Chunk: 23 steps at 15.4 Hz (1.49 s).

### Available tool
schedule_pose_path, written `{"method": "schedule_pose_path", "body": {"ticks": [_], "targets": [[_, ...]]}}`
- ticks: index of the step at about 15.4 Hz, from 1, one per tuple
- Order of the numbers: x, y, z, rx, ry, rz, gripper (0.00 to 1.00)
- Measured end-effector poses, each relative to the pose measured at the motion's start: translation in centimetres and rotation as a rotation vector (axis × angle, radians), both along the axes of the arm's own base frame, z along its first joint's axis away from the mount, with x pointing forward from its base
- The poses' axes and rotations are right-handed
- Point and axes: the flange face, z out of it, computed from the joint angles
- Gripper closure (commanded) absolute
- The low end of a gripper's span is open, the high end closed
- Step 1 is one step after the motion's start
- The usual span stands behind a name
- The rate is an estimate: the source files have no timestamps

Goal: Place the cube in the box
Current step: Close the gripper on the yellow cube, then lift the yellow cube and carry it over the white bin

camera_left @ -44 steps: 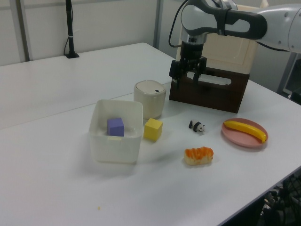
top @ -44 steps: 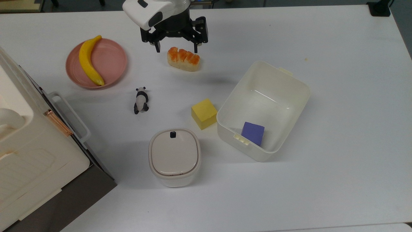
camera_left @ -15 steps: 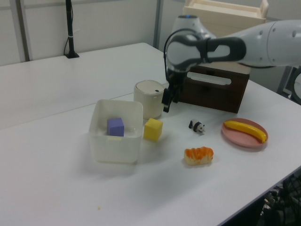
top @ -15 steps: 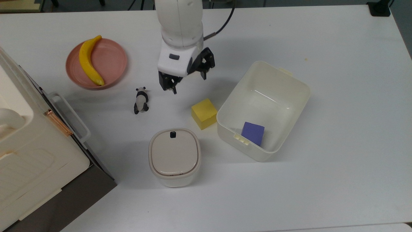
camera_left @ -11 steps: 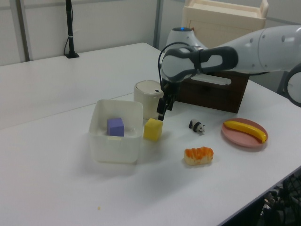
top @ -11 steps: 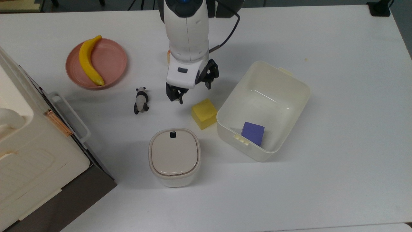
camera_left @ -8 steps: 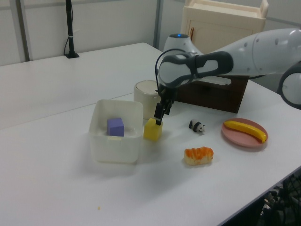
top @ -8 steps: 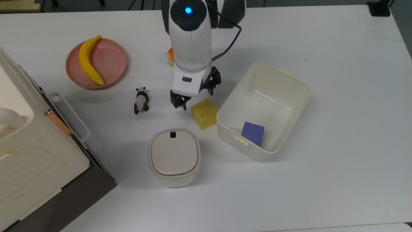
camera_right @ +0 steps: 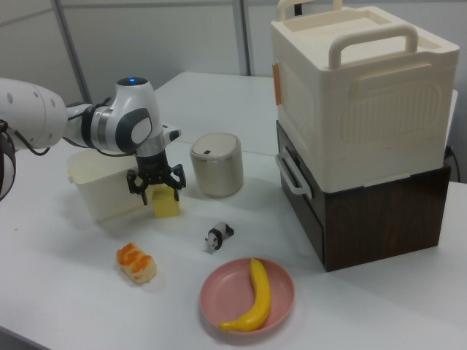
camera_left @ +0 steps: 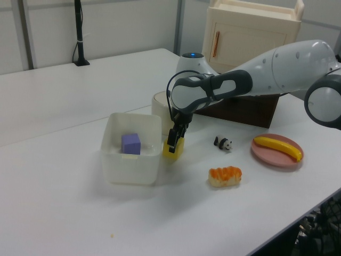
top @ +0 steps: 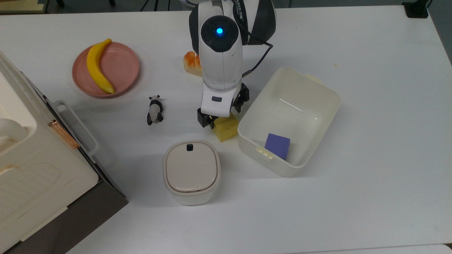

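cube from gripper: the cube [top: 226, 129] is found directly beneath the gripper [top: 221, 113], on the table [top: 370, 106], with its top already between the fingers

gripper state: the fingers are seen spread apart, one on each side of the cube, wider than the cube; no squeeze on it is judged to have been made yet

finger line: in the top view one finger [top: 205, 120] is set at the cube's lower-left side and the other at its upper-right side, near the box [top: 310, 84]

cube axis: no long axis is offered; only a match between the fingers and one pair of flat faces is needed, and the alignment looks fair

box from gripper: the box is met just past the cube on the top view's right, with its near wall just beside the cube; a purple cube [top: 277, 145] is already held in it

coming move: a short drop and a closing are judged to be called for, then a lift over the near wall

right view: both fingers of the gripper [camera_right: 155, 187] are shown astride the cube [camera_right: 166, 205], with the cube's lower part left bare

left view: the gripper [camera_left: 173, 143] is seen edge-on, so the spread is hidden there, but the cube [camera_left: 173, 151] is shown standing against the box [camera_left: 130, 165]

top view: only the cube's upper edge and left corner are covered by the gripper, so most of it is left to be read
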Motion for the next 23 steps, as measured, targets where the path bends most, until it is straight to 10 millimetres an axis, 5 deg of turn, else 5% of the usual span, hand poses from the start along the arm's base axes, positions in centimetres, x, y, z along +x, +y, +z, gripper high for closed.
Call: {"method": "schedule_pose_path", "body": {"ticks": [6, 9, 12, 17, 21, 23], "targets": [[-0.1, -1.4, 1.6, -0.01, 0.014, 0.005, 0.31], [-0.6, -4.5, 6.1, -0.004, 0.027, 0.013, 0.31], [-0.4, -5.2, 12.2, 0.063, -0.03, -0.008, 0.31], [0.2, -2.6, 15.8, 0.161, -0.09, -0.015, 0.31], [-0.1, 2.2, 17.1, 0.185, -0.1, -0.028, 0.31], [-0.5, 4.9, 17.2, 0.19, -0.096, -0.018, 0.18]]}}
